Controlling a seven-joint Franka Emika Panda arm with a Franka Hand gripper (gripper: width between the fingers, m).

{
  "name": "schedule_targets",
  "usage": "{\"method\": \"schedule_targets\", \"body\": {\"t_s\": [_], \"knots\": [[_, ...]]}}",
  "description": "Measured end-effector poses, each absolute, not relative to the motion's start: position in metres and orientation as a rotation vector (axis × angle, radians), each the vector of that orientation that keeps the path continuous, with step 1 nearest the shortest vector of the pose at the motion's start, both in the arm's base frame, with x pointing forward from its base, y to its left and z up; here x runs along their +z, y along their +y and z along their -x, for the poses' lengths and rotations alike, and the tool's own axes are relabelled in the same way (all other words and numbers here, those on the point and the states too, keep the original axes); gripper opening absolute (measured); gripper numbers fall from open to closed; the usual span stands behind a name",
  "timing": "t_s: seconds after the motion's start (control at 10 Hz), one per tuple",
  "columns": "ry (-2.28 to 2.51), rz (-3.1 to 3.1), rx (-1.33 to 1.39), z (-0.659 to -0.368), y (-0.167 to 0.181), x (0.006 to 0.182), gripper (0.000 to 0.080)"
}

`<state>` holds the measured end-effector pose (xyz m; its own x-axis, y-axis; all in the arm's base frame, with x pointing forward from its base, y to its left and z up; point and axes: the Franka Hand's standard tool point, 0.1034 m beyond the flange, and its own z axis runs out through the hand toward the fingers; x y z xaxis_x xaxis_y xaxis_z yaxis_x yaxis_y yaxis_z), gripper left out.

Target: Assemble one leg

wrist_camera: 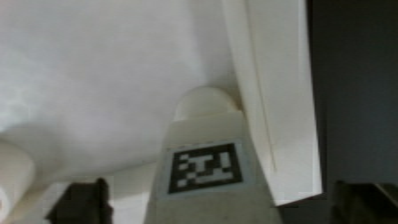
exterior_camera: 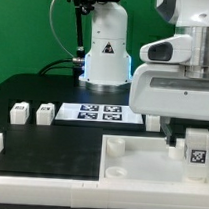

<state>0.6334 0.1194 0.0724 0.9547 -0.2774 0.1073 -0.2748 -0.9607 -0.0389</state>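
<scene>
White leg (exterior_camera: pixel 197 150) upright over tray piece (exterior_camera: pixel 139 163); arm pointing straight down, claw (wrist_camera: pixel 217 205) straddling leg; not yet clamped.

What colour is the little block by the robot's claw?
The leg is white with a black-and-white square tag; clearest in the wrist view.

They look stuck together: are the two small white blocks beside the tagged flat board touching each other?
Apart. The exterior view shows a strip of dark table between the leg on the exterior view's left and the other leg.
</scene>
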Motion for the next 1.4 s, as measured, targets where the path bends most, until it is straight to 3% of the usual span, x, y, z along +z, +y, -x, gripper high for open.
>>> {"method": "schedule_targets", "body": {"t_s": [0.1, 0.2, 0.3, 0.8, 1.3, 1.4], "knots": [[0.443, 3.081, -0.174, -0.6333, 0.1195, 0.0724, 0.0395], [0.625, 3.038, -0.169, -0.6332, 0.1204, 0.0724, 0.0395], [0.805, 2.985, -0.162, -0.6330, 0.1204, 0.0722, 0.0290], [2.156, 2.265, -0.047, -0.6409, 0.1215, 0.0710, 0.0290], [2.232, 2.172, -0.076, -0.6392, 0.1215, 0.0698, 0.0291], [1.981, 2.426, -0.062, -0.6370, 0.1205, 0.0691, 0.0544]]}}
